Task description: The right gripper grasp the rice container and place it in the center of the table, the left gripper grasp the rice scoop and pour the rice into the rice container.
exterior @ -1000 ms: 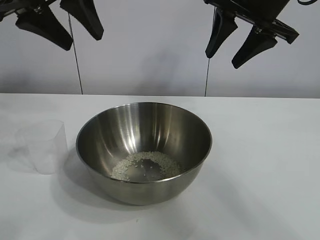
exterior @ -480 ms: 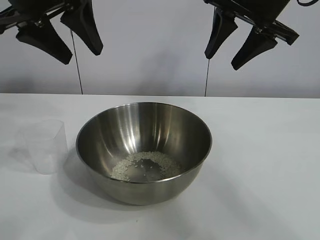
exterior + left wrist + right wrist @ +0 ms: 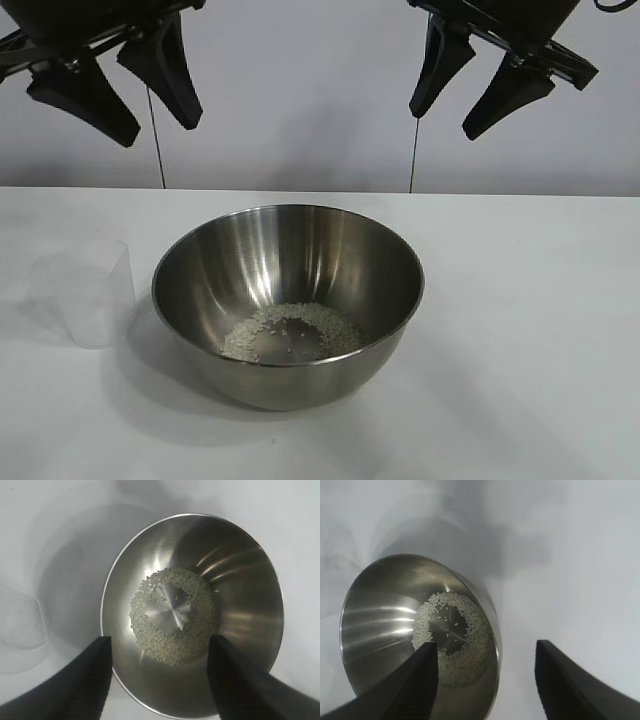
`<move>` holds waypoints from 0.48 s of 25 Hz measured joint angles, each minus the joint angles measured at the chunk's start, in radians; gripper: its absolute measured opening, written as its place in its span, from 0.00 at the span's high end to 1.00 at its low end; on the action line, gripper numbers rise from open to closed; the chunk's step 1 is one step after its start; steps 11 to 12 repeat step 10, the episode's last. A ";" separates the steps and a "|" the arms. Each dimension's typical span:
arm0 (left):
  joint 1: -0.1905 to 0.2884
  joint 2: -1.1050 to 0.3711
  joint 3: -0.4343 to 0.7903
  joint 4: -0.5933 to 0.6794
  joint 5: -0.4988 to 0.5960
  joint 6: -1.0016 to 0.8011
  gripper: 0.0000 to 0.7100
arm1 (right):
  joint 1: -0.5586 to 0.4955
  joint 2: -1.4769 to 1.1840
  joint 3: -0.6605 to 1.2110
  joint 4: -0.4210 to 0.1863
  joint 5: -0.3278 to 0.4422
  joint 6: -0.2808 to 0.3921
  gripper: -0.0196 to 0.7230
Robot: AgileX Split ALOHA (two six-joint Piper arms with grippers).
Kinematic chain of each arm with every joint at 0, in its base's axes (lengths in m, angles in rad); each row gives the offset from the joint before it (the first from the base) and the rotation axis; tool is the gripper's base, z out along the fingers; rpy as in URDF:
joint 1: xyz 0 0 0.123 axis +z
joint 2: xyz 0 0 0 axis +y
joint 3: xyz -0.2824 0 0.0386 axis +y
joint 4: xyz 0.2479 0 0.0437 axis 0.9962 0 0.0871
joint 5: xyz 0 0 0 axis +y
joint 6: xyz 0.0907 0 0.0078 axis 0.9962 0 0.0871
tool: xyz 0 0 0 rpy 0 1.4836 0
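The rice container point(image 3: 288, 300), a large steel bowl, stands at the middle of the white table point(image 3: 520, 300). The rice point(image 3: 292, 330) lies as a ring of white grains on its bottom, also in the left wrist view point(image 3: 172, 615) and the right wrist view point(image 3: 452, 635). The rice scoop point(image 3: 90, 290), a translucent cup, stands upright and empty left of the bowl; it shows faintly in the left wrist view point(image 3: 20, 625). My left gripper point(image 3: 155, 125) is open and empty, high above the bowl's left side. My right gripper point(image 3: 445, 125) is open and empty, high at the upper right.
A plain white wall stands behind the table. Two thin dark seams run down it. Bare tabletop lies to the right of the bowl and in front of it.
My left gripper has shifted slightly left and down in the exterior view. The cup, the bowl and the right gripper have not moved.
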 joint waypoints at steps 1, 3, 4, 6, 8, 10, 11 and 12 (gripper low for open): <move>0.000 0.000 0.002 0.000 -0.001 0.000 0.42 | 0.000 0.000 0.000 0.000 -0.010 0.000 0.44; 0.000 0.000 0.002 0.000 -0.007 -0.001 0.42 | 0.000 0.000 0.000 0.000 -0.024 0.000 0.44; 0.000 0.000 0.002 0.000 -0.010 -0.002 0.42 | 0.000 0.000 0.000 0.000 -0.032 0.000 0.44; 0.000 0.000 0.002 0.000 -0.014 -0.002 0.42 | 0.000 0.000 0.000 0.000 -0.052 0.000 0.44; 0.000 0.000 0.002 0.000 -0.018 -0.002 0.42 | 0.000 0.000 0.000 0.000 -0.078 0.000 0.44; 0.000 0.000 0.002 0.000 -0.023 -0.002 0.42 | 0.000 0.000 0.000 0.001 -0.104 0.000 0.44; 0.000 0.000 0.002 0.000 -0.023 -0.002 0.42 | 0.000 0.000 0.000 0.001 -0.104 0.000 0.44; 0.000 0.000 0.002 0.000 -0.023 -0.002 0.42 | 0.000 0.000 0.000 0.001 -0.104 0.000 0.44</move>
